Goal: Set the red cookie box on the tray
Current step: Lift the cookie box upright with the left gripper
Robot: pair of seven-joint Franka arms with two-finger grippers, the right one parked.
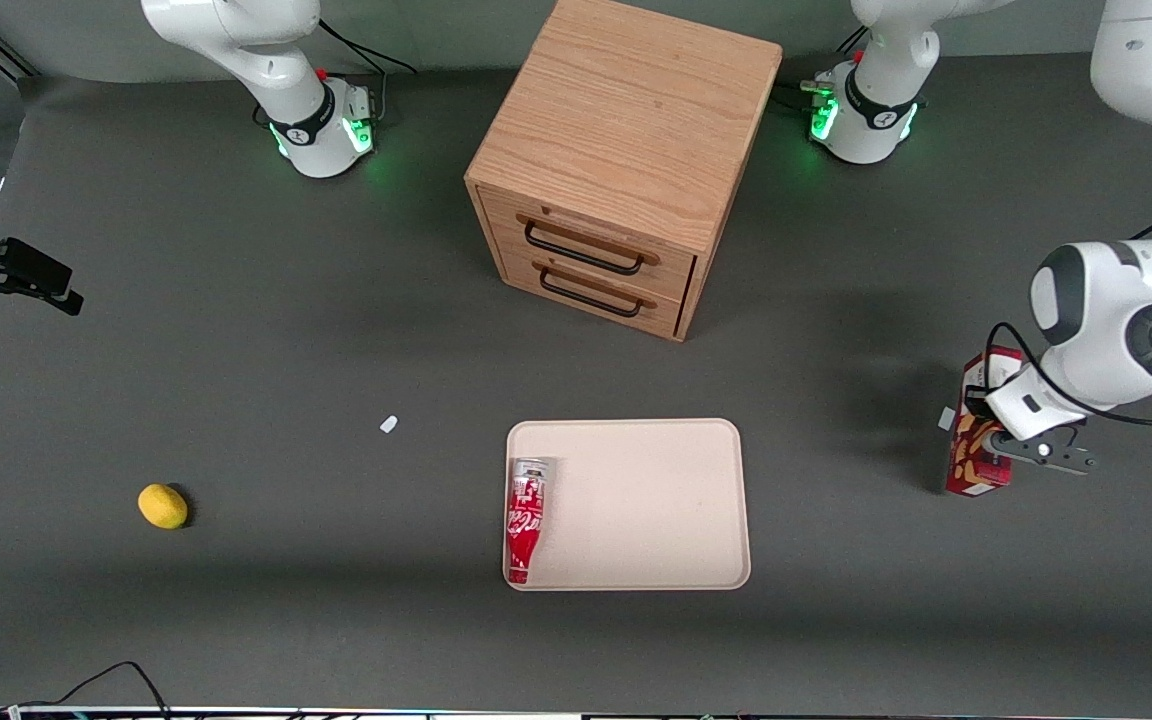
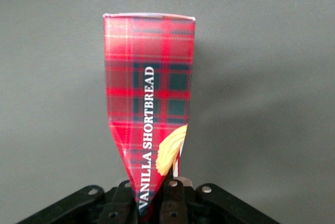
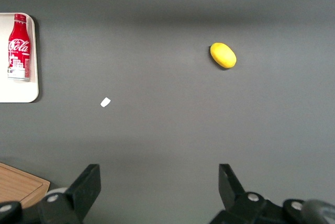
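1. One gripper (image 1: 1021, 447) is what you are working with, and it sits low over the table (image 1: 236, 350) at the working arm's end, well apart from the tray (image 1: 636, 440).
2. You can see the red cookie box (image 1: 976, 440) right at that gripper, held clear of the table with its tartan side and biscuit picture showing.
3. From the wrist camera, the box (image 2: 152, 103) runs straight out from between the fingers (image 2: 170, 203), its "VANILLA SHORTBREAD" lettering reading along its length.
4. Your fingers are pressed against the near end of the box, clamped on it.
5. You will find the tray nearer the front camera than the wooden drawer cabinet (image 1: 626, 150), around the middle of the table.
6. A red soda bottle (image 1: 526, 518) lies in the tray along the edge toward the parked arm's end.
7. Toward that same end, a lemon (image 1: 163, 506) and a small white scrap (image 1: 389, 424) lie on the table.
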